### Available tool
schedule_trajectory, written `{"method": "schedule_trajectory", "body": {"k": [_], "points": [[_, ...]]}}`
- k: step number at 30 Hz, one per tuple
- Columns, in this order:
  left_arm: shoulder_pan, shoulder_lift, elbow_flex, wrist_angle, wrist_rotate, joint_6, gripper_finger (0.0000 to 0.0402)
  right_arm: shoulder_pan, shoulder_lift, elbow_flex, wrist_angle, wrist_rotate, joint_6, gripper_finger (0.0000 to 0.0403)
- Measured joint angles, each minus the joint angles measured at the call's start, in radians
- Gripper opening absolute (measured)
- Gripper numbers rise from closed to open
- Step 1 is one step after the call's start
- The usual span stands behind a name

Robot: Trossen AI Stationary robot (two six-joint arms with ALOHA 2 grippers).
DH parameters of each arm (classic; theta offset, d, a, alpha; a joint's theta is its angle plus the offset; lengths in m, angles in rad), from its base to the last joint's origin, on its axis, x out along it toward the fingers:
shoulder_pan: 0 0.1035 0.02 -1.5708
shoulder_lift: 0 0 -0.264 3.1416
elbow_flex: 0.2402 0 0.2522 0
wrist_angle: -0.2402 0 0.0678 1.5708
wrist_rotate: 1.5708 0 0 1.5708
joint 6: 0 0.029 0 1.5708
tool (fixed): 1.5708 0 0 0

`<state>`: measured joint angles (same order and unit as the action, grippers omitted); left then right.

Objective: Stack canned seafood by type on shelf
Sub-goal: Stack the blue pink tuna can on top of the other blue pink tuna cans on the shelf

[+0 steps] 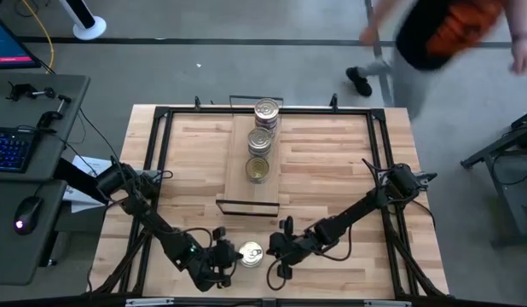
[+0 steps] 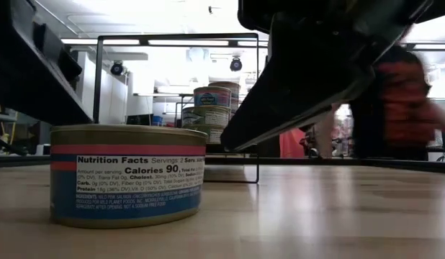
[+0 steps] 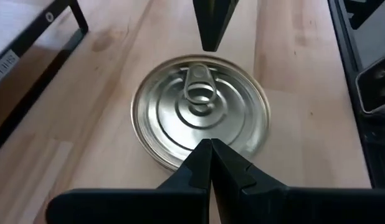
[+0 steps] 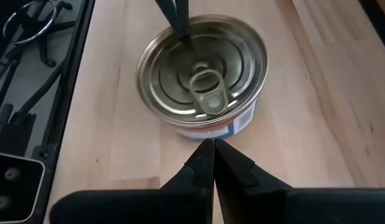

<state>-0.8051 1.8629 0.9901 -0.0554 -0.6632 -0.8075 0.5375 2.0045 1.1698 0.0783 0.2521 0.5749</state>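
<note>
Butcher-block table (image 1: 332, 170), shelf (image 1: 246, 192) mid-table with tins (image 1: 262, 141) on it. Lone tin (image 1: 251, 254) at near edge between left gripper (image 1: 229, 254) and right gripper (image 1: 274, 249); both pinched closed, empty.

The right gripper (image 4: 213, 149) has its two dark fingers pressed together, tips just short of a tin (image 4: 202, 78). The tin sits upright on the light-wood surface (image 4: 317, 106), pull-tab lid up, with another dark pointed tip (image 4: 175, 17) reaching its far rim.

Lone tin (image 1: 251, 253) at table's near edge between both arms; other tins (image 1: 263, 136) on shelf (image 1: 234, 183) mid-table.
</note>
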Motion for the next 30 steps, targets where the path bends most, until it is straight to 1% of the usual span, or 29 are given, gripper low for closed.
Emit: {"method": "schedule_trajectory", "body": {"k": [4, 7, 12, 15, 21, 24, 30], "points": [[0.015, 0.000, 0.000, -0.007, 0.017, 0.034, 0.0000, -0.002, 0.000, 0.000, 0.001, 0.000, -0.001, 0.0000], [0.025, -0.002, 0.000, -0.018, 0.029, 0.031, 0.0000, -0.001, 0.000, 0.000, 0.001, 0.001, -0.011, 0.0000], [0.041, -0.003, 0.000, -0.033, 0.058, 0.032, 0.0000, -0.004, 0.000, 0.000, 0.007, 0.053, -0.012, 0.0000], [0.052, -0.005, 0.002, -0.045, 0.073, 0.033, 0.0000, -0.010, 0.000, 0.000, 0.027, 0.049, -0.022, 0.0000], [0.065, -0.005, 0.002, -0.044, 0.082, 0.043, 0.0000, -0.014, 0.006, 0.001, 0.026, 0.045, -0.025, 0.0000], [0.065, -0.004, 0.002, -0.047, 0.082, 0.044, 0.0000, -0.013, 0.009, 0.002, 0.026, 0.079, -0.024, 0.0000], [0.065, -0.004, 0.001, -0.050, 0.081, 0.042, 0.0000, -0.012, 0.004, 0.002, 0.037, 0.081, 0.002, 0.0000]]}}
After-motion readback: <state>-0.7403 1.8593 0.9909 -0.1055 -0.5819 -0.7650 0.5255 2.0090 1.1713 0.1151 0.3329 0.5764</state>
